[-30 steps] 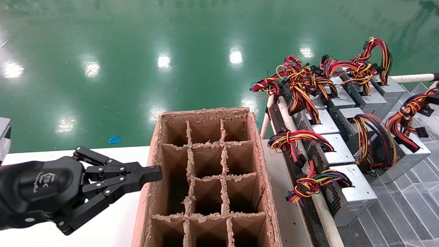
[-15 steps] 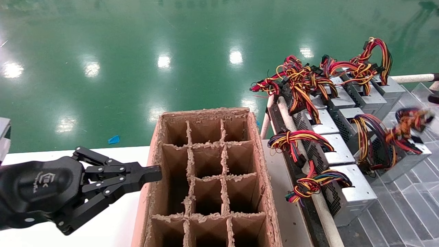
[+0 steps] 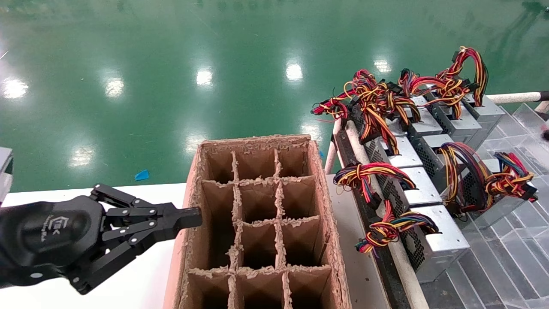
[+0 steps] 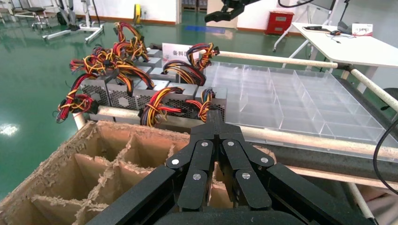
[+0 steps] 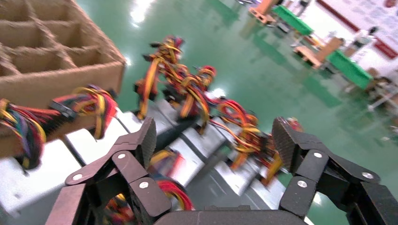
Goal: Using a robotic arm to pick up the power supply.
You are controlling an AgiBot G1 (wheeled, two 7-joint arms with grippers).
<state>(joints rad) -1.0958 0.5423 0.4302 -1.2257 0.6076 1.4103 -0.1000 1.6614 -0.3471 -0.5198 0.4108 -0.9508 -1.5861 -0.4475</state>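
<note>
Several silver-grey power supplies (image 3: 446, 242) with coloured wire bundles stand in rows on the rack at the right. One at the right end (image 3: 508, 201) has its bundle (image 3: 510, 178) lying over it. My right gripper (image 5: 216, 138) is open and hovers above the rows of power supplies (image 5: 199, 140), holding nothing; the head view does not show it clearly. Far off in the left wrist view it (image 4: 224, 10) hangs above the back row. My left gripper (image 3: 195, 216) is shut and empty, its tips at the left wall of the cardboard divider box (image 3: 319, 180).
The brown divider box (image 4: 70, 180) has empty cells and sits on the white table (image 3: 141, 279). A padded rail (image 3: 403, 257) edges the rack. Clear plastic trays (image 4: 291, 98) lie beyond the power supplies. Green floor lies behind.
The wire bundle of the right-end power supply has dropped from up near the right edge down onto its box. My left gripper has stayed put.
</note>
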